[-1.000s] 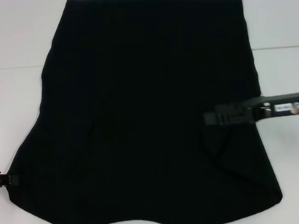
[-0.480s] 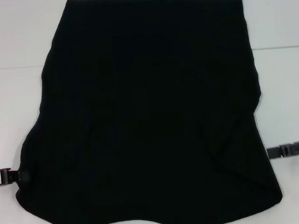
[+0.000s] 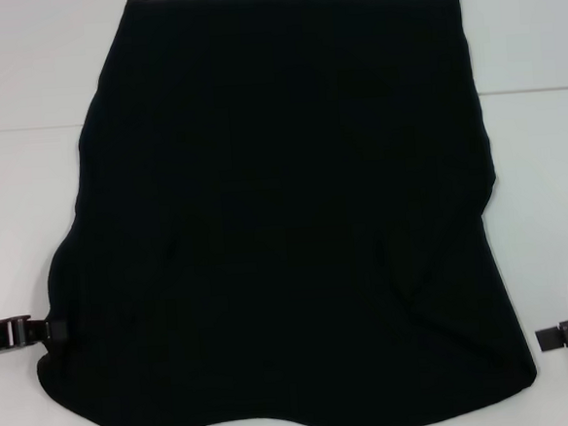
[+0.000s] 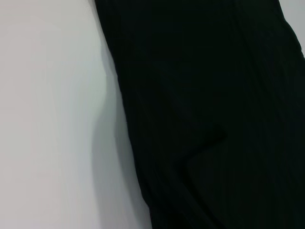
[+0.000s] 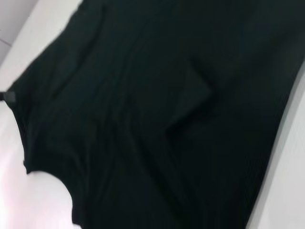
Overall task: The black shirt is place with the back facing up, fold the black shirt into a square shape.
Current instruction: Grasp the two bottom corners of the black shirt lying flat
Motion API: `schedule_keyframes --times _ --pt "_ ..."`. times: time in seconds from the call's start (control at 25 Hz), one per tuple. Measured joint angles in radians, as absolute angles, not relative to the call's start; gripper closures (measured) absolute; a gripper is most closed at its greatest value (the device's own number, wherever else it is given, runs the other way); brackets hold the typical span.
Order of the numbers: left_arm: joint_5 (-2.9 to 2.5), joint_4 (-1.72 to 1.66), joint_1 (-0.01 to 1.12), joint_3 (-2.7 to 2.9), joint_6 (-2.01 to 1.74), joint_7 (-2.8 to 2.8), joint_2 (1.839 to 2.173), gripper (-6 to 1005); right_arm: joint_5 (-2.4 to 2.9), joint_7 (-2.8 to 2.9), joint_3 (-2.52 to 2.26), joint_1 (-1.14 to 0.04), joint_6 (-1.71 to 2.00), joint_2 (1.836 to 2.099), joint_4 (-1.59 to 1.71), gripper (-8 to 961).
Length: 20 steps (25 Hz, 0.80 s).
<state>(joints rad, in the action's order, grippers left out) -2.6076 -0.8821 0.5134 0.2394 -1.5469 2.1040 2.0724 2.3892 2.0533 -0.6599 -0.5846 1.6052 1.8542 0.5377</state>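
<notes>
The black shirt (image 3: 284, 213) lies spread over the white table and fills most of the head view, plain side up, with a few creases near its lower right. My left gripper (image 3: 50, 330) is low at the shirt's lower left edge, shut on the fabric there. My right gripper (image 3: 548, 338) hovers over bare table just off the shirt's lower right corner, clear of the cloth. The left wrist view shows the black shirt (image 4: 214, 119) beside bare table. In the right wrist view the black shirt (image 5: 167, 119) shows a diagonal crease.
The white table (image 3: 22, 95) shows as bare strips left and right of the shirt. A seam line crosses the tabletop behind the shirt's upper part. The shirt's near edge runs off the bottom of the head view.
My right gripper has left the shirt's right middle, swinging out right and down to the table. My left gripper has crept inward to the right, and the shirt's lower left edge has moved in with it.
</notes>
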Motion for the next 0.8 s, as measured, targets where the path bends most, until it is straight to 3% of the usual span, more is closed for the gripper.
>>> schedule_keyframes --times 0.56,0.8 --pt "-2.608 -0.877 0.519 0.239 -1.548 2.095 2.071 948 2.479 2.084 -0.679 -0.634 1.6 1.907 0.529 101" --pt "-2.608 -0.877 0.519 0.239 -1.547 2.093 2.069 942 2.481 2.1 -0.691 -0.637 1.6 1.914 0.533 101"
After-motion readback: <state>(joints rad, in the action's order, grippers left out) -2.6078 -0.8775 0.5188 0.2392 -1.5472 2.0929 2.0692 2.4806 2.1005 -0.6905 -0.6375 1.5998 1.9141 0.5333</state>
